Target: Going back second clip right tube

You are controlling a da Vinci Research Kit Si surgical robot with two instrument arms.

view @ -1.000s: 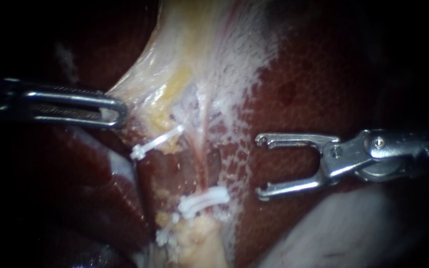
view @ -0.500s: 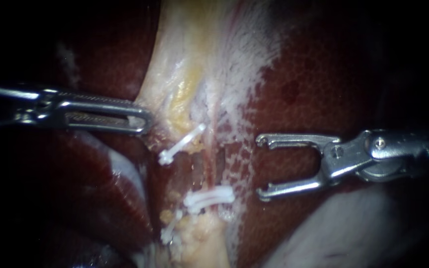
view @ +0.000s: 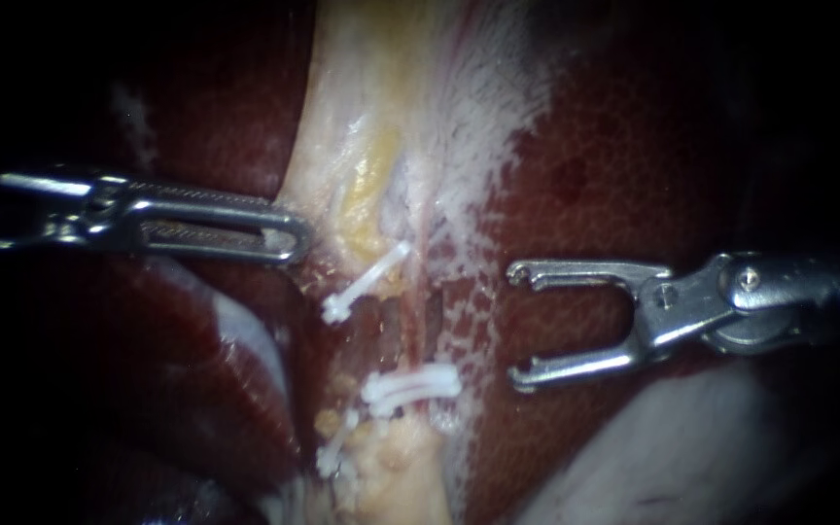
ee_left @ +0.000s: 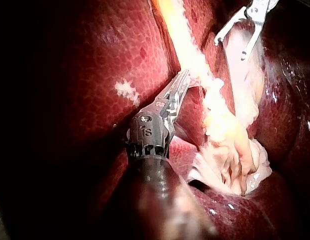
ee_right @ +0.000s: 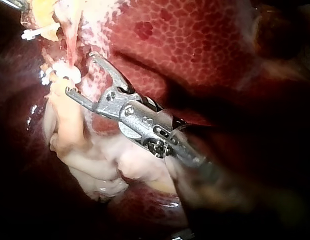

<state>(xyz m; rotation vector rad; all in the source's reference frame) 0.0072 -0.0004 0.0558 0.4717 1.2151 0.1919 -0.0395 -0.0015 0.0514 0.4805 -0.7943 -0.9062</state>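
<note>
Hovering right instrument (view: 515,326) over liver (view: 595,165) | clips (view: 410,384) beside | left instrument (view: 296,236) grips tissue (view: 342,146)

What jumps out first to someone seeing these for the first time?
Bright white against the dark red liver: one slanted clip and, lower down, a cluster of clips, all on the pale tissue band at centre. To their right, the right instrument's end effector gapes open and empty. From the left, the left instrument's end effector is shut on the band's edge.
</note>
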